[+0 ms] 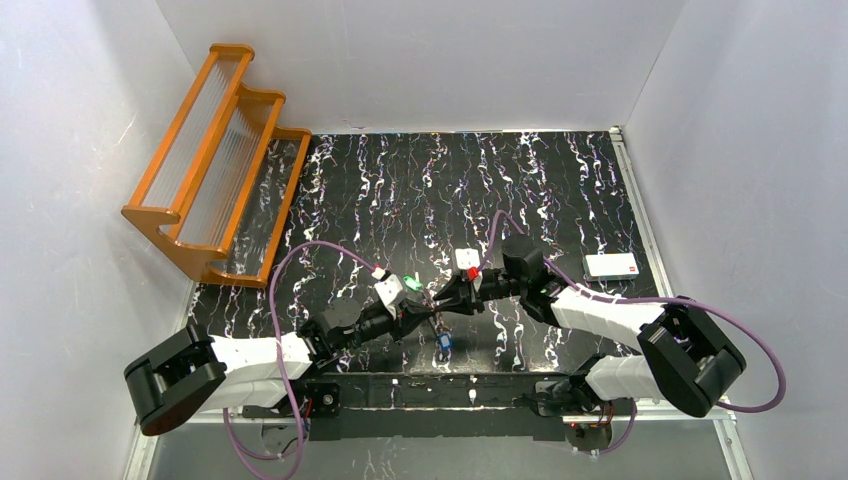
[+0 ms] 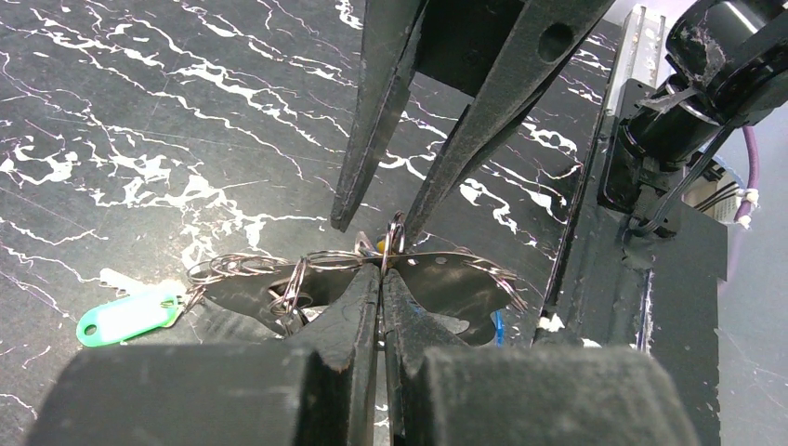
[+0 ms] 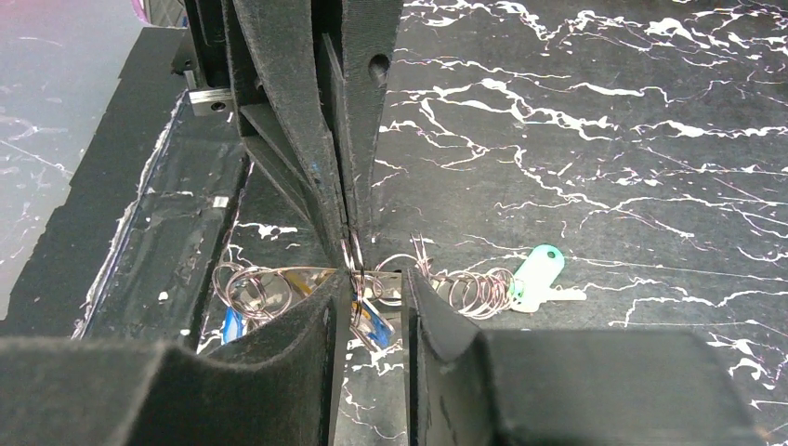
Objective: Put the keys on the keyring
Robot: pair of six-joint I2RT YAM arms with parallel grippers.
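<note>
Left gripper (image 2: 381,279): fingers clenched flat together, pinching a thin wire loop of the keyring at their tips.
Right gripper (image 3: 376,277): fingers slightly apart and closing, tips facing the left gripper's tips from the opposite side, very close to them.
Keyring (image 2: 455,279): flat grey-silver fob with coils of thin rings, spread out to both sides of the clenched fingertips. Cannot tell whether it rests on the table.
Blue key (image 3: 374,323): hangs in the gap between the right gripper's parted fingers, just under the pinched loop.
Green key (image 2: 125,316): lies at the far end of the ring chain, out to one side, clear of all four fingers.
Table (image 1: 560,180): black with white marbling, beneath both grippers.
</note>
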